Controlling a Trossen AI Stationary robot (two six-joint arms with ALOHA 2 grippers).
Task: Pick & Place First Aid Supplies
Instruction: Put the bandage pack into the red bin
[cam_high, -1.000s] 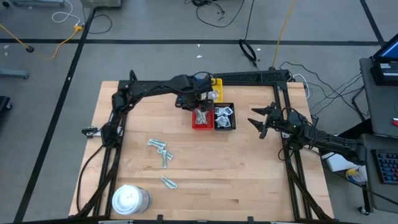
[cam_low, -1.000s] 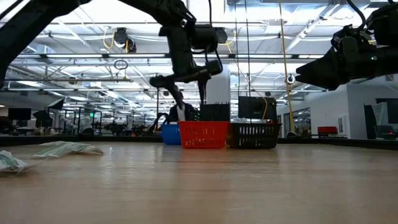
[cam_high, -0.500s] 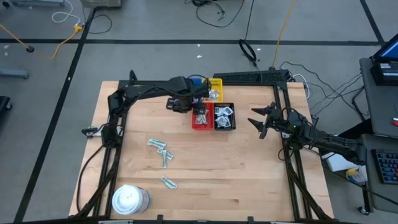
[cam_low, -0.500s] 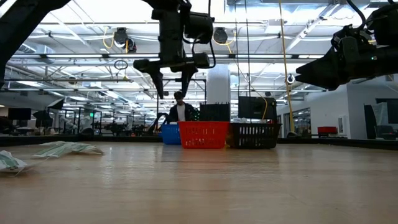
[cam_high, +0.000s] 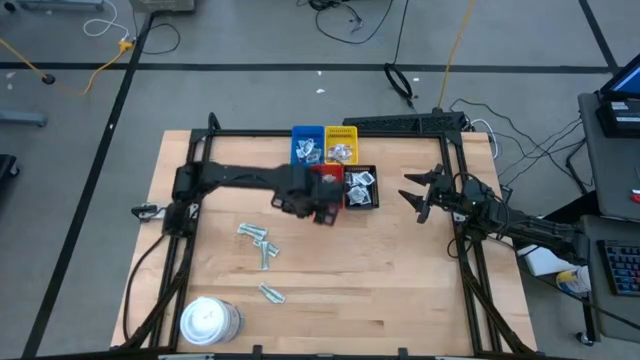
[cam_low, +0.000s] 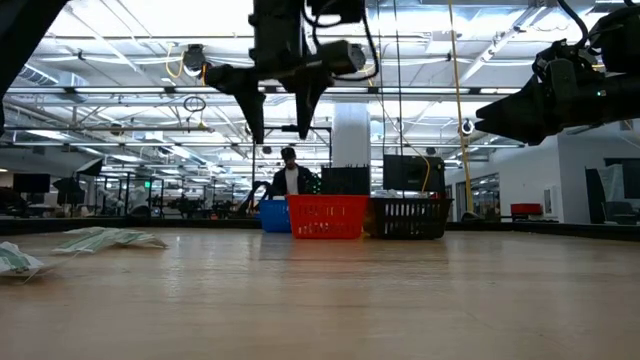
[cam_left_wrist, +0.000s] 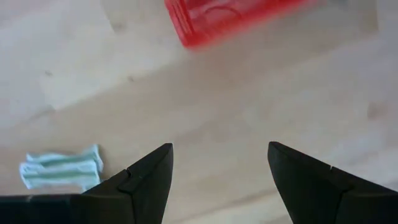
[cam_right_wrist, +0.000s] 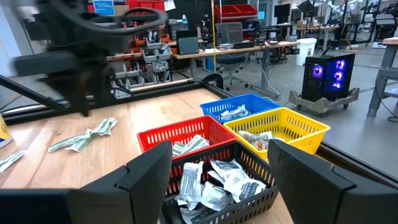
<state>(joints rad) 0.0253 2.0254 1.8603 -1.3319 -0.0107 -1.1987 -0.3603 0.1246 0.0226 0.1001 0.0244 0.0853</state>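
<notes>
Pale grey-green strips of the first aid supplies lie loose on the table (cam_high: 258, 243) (cam_high: 271, 293) (cam_low: 105, 238) (cam_left_wrist: 61, 169). More packets fill the blue (cam_high: 307, 145), yellow (cam_high: 341, 145), red (cam_high: 328, 174) and black (cam_high: 361, 188) trays at the far middle. My left gripper (cam_high: 315, 208) (cam_low: 280, 122) (cam_left_wrist: 217, 162) hangs open and empty, pointing down over bare wood just near of the red tray (cam_left_wrist: 230, 18). My right gripper (cam_high: 412, 195) (cam_right_wrist: 217, 155) waits open at the right, held level and facing the trays.
A big round white tub (cam_high: 208, 320) stands at the near left corner. Black frame rails run along the left (cam_high: 180, 250), far (cam_high: 400, 128) and right (cam_high: 465, 260) sides of the table. Bare wood (cam_high: 380, 270) lies at the near right.
My left gripper has swung from above the red and yellow trays toward the table's near edge and a little left, rising slightly, and now hangs straighter down. It has stayed open and empty. The packets and trays have not moved.
</notes>
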